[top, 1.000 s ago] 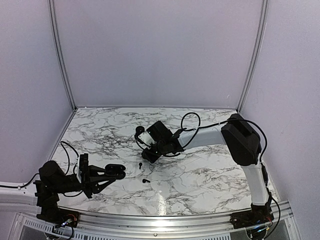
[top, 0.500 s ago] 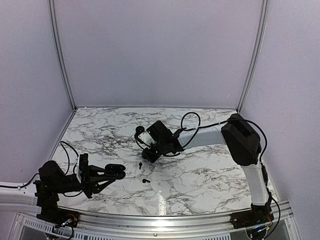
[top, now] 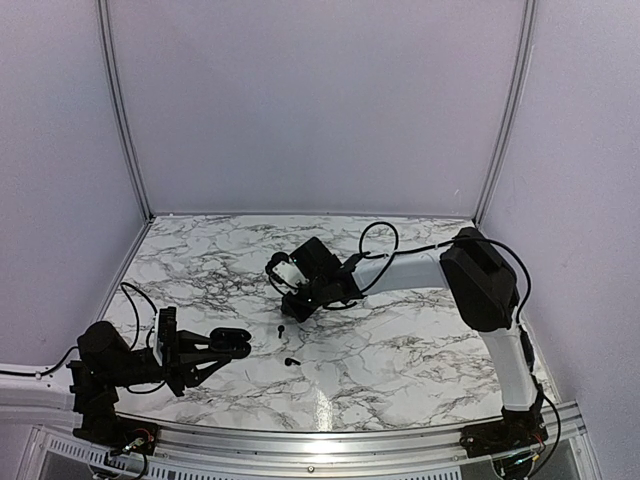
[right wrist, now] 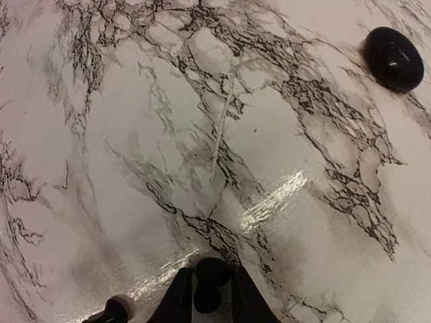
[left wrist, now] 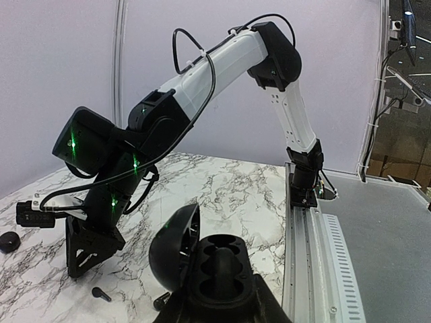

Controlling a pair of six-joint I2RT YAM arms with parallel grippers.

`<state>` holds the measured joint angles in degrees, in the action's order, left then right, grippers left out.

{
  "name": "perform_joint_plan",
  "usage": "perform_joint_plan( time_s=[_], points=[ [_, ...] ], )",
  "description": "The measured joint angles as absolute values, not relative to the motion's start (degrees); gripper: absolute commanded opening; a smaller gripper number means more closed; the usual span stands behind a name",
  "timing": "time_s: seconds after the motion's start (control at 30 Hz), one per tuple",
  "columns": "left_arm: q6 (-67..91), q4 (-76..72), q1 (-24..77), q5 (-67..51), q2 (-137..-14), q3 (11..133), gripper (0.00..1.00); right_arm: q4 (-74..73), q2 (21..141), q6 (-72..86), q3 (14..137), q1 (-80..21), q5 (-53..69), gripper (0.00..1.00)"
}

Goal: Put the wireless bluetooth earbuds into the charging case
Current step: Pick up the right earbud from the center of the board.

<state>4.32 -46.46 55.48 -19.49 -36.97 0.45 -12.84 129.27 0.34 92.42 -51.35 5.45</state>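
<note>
My left gripper is shut on the black charging case and holds it well above the table at the front left. In the left wrist view the case is open, its lid standing to the left and its sockets empty. My right gripper hangs over mid-table, shut on a tiny black earbud between its fingers. Two more earbuds lie on the marble, one just below the right gripper and one nearer the front. They also show in the left wrist view.
A black round disc lies on the marble beyond the right gripper. A dark rounded piece shows at the left edge of the left wrist view. A metal rail runs along the table's near edge by the right arm's base.
My right gripper has shifted slightly up and to the left, away from the earbud below it. The left arm and the case have not moved.
</note>
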Motion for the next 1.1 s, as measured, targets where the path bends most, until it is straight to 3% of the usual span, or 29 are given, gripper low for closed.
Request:
perform_joint_plan(
  time_s=[0.53, 0.67, 0.83, 1.1],
  points=[
    [4.3, -46.5, 55.5, -19.5, -35.9, 0.4, 0.00, -13.7, 129.3, 0.2, 93.1, -51.4, 5.4, 0.00],
    [4.3, -46.5, 55.5, -19.5, -35.9, 0.4, 0.00, -13.9, 127.0, -0.7, 90.4, -51.4, 5.8, 0.00],
    [4.3, -46.5, 55.5, -20.5, -35.9, 0.4, 0.00, -13.9, 117.1, -2.8, 81.6, -51.3, 8.1, 0.00],
    [3.9, -46.5, 55.5, -25.5, -35.5, 0.5, 0.00, -11.7, 90.6, -8.6, 69.1, -52.6, 15.0, 0.00]
  ],
)
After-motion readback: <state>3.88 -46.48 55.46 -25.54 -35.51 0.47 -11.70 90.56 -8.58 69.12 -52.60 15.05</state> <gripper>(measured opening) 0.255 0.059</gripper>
